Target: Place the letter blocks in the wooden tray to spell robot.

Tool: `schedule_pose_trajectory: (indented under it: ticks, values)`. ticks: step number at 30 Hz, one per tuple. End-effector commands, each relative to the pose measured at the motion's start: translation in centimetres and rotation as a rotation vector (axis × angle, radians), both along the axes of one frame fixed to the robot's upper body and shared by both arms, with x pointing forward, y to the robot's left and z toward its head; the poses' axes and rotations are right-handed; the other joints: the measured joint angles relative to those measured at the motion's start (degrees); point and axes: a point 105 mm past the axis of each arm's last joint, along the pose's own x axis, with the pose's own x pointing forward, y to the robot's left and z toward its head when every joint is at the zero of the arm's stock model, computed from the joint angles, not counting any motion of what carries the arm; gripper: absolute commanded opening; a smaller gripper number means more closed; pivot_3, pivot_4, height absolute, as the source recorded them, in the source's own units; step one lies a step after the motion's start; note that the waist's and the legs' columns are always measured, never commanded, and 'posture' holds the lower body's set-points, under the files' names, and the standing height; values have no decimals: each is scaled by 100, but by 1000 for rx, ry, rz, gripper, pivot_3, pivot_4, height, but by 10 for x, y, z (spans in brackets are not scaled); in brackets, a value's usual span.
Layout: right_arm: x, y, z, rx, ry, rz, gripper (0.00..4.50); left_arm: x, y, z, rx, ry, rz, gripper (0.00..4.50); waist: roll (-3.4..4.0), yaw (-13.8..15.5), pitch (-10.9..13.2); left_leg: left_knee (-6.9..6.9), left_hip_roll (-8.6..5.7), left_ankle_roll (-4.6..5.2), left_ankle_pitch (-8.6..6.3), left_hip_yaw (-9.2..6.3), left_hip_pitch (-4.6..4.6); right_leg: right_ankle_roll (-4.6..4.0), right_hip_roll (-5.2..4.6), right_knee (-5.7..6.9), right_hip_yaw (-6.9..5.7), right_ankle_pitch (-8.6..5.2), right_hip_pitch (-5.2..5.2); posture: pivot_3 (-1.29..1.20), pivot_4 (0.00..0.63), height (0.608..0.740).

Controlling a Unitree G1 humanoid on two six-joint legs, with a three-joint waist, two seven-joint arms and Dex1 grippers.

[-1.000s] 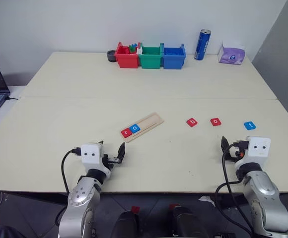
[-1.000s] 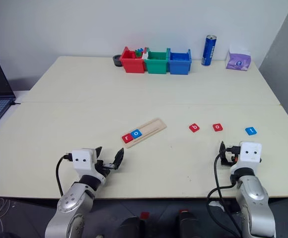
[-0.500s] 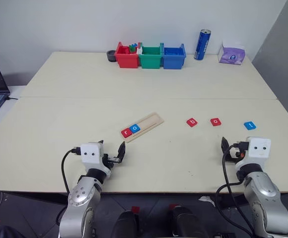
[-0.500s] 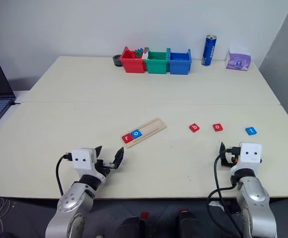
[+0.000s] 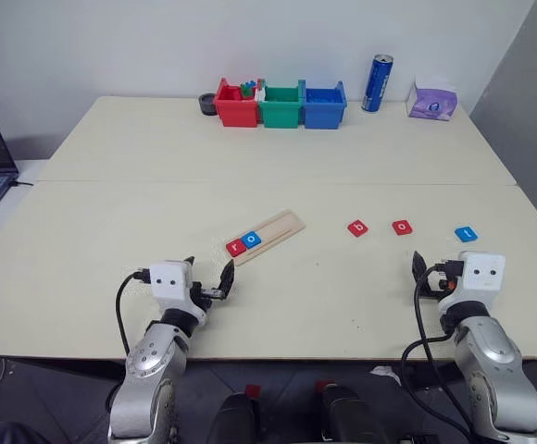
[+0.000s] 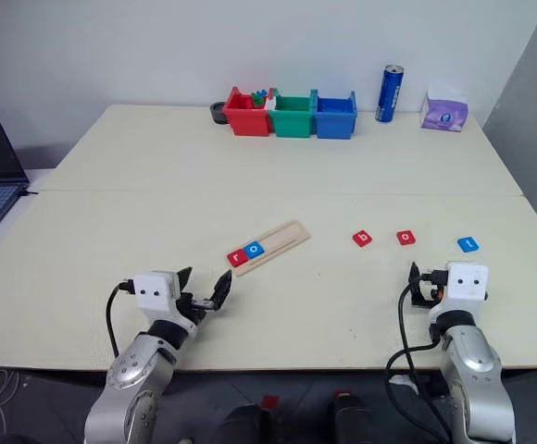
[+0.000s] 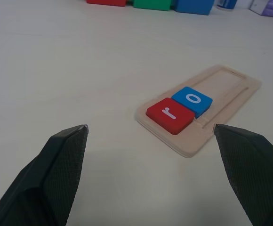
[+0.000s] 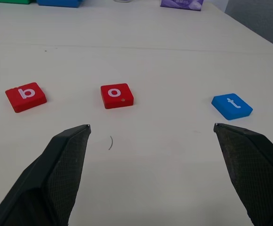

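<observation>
Surface: pale cream table (image 5: 139, 231), both arms low at its near edge.
Left gripper (image 6: 204, 294): spread, empty, facing the long light-wood tray (image 7: 223, 92).
Right gripper (image 8: 150, 141): spread, empty, facing loose tiles.
Tray: red "r" tile (image 7: 170, 115) and blue "o" tile (image 7: 191, 100) seated at its near end, starting the word.
Waiting: red "b" tile (image 8: 26, 96), red "o" tile (image 8: 116, 95), blue "t" tile (image 8: 231, 106) lie in spelling order beside the tray.

Pale cream table (image 5: 157, 148), a seam running across it side to side. Wooden tray (image 5: 267, 236) lies slantwise near the middle of the front half. To its right, straight on the table, a row well apart from each other: red "b" block (image 5: 357, 228), red "o" block (image 5: 403, 227), blue "t" block (image 5: 466, 234). Along the far edge: dark round object (image 5: 207, 104), red bin (image 5: 236, 105), green bin (image 5: 280, 106), blue bin (image 5: 325, 105), blue can (image 5: 377, 83) upright, purple tissue pack (image 5: 432, 102).
</observation>
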Motion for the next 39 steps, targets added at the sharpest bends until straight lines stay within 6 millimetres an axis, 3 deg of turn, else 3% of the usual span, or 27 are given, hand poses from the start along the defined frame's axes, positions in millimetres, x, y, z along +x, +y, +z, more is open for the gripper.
schedule_pose_trajectory:
  ticks: [1, 6, 9, 14, 19, 30, 39]
  values:
    - [7, 9, 28, -21, -81, 89, 4459, 12, 0, 24, 11, -69, -83, 4500, -1, -1, 0, 0, 0, 0, 0, 1, 1, 0, 1, 0, -3, 0, 0, 0, 150, 740]
    - [14, 55, 49, -9, -59, 482, 4459, 28, -13, 43, 105, -93, -307, 4500, -1, -6, 2, -3, 2, 1, 0, 3, 0, 0, 8, -1, -12, 0, -2, 0, 150, 740]
    - [4, 80, 60, -8, -4, 757, 4459, 33, -25, 47, 150, -75, -453, 4500, -2, -4, 3, -5, 2, 1, -1, 2, -3, 0, 8, -6, -14, 0, -2, 0, 150, 740]
    - [-10, 95, 72, -26, 97, 1038, 4459, 42, -35, 50, 228, -66, -595, 4500, -10, 1, 10, -7, 2, 2, -1, 0, -5, 2, 8, -12, -20, -2, -2, 0, 150, 740]
    - [-8, 100, 77, -41, 114, 1088, 4459, 52, -32, 53, 263, -70, -584, 4500, -15, -3, 13, -7, 4, 3, -1, -2, -7, 2, 8, -12, -17, -2, -2, 0, 150, 740]
    - [-11, 99, 74, -56, 128, 1080, 4459, 55, -18, 35, 299, 11, -616, 4500, -17, 3, 13, -7, 4, 2, -1, -6, -10, 3, 3, -11, -15, -3, -3, 0, 150, 740]
    - [-11, 95, 69, -48, 146, 1065, 4459, 68, -9, 28, 307, 55, -654, 4500, -17, 4, 14, -6, 3, 2, -1, -5, -12, 4, 3, -11, -23, -3, -4, 0, 150, 740]
